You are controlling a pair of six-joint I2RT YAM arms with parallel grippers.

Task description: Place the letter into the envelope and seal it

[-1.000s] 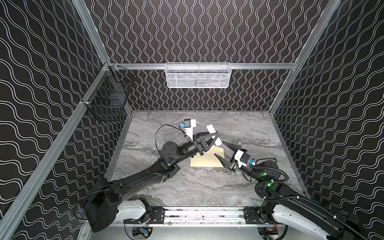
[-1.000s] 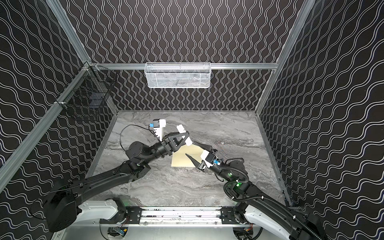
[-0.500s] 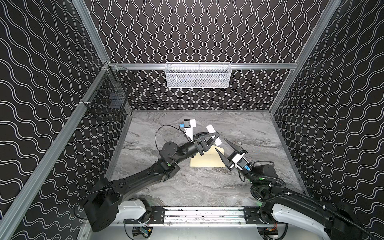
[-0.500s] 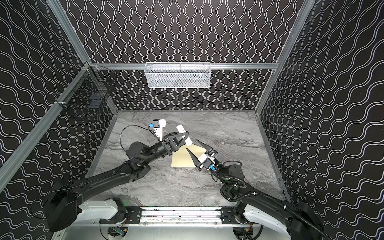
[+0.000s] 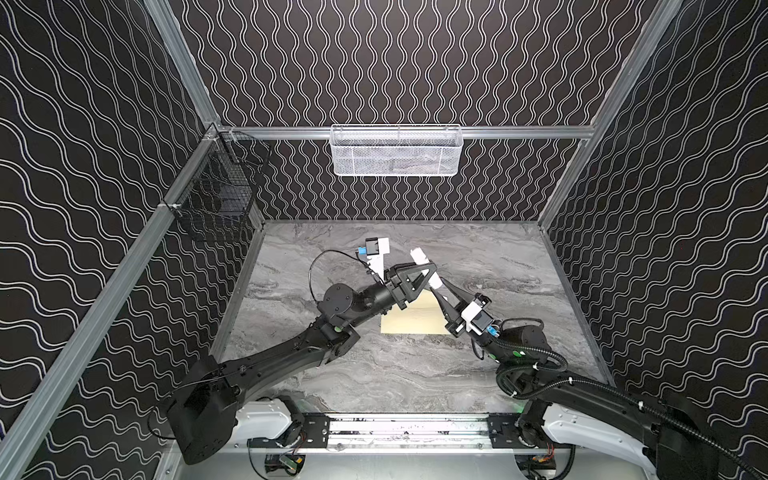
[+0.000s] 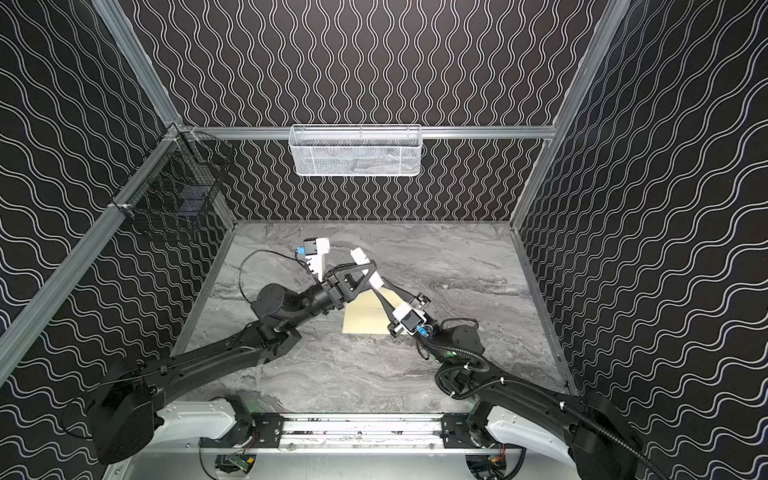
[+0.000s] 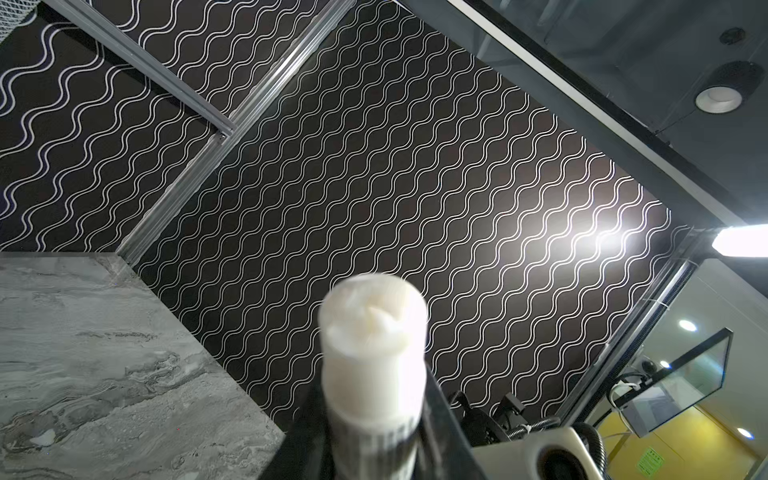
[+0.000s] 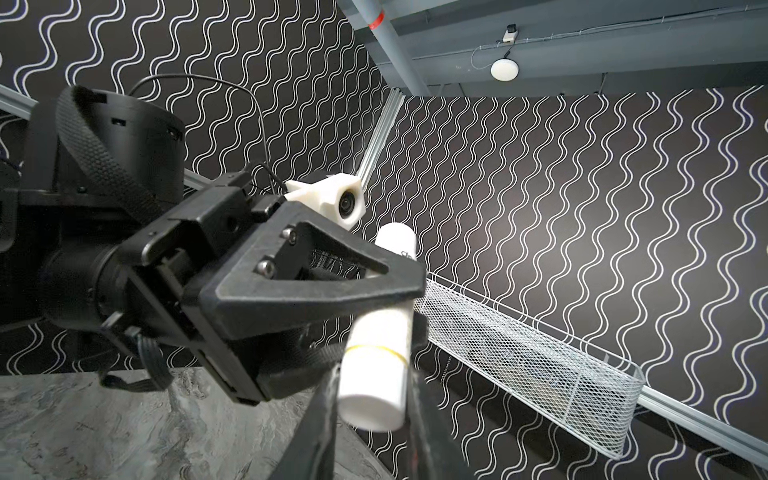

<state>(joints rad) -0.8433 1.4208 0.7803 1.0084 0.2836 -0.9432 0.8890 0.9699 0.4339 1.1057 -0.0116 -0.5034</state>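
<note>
Lately the right gripper [image 8: 372,401] had been in the air close by, where its fingers stood spread a second before, and come up to the white stick [image 8: 376,357]. Its fingers now pinched that stick's near end, below a thin yellow ring [image 8: 376,351]. Noted the left gripper [image 5: 429,272] unchanged, fingers clamped on the stick's middle, holding it aslant with the free end toward 11 o'clock, above the envelope's far corner. Both arms held their grippers high with elbows bent, wrists meeting over the centre of the worktop [image 5: 374,374]: the left arm reached in from 7 o'clock, the right arm from 5. The envelope lay flat mid-worktop, its flap hidden behind the grippers. No letter showed anywhere; likely already inside. Judged: a two-handed hold meant uncapping or twisting the stick, a step toward sealing.
</note>
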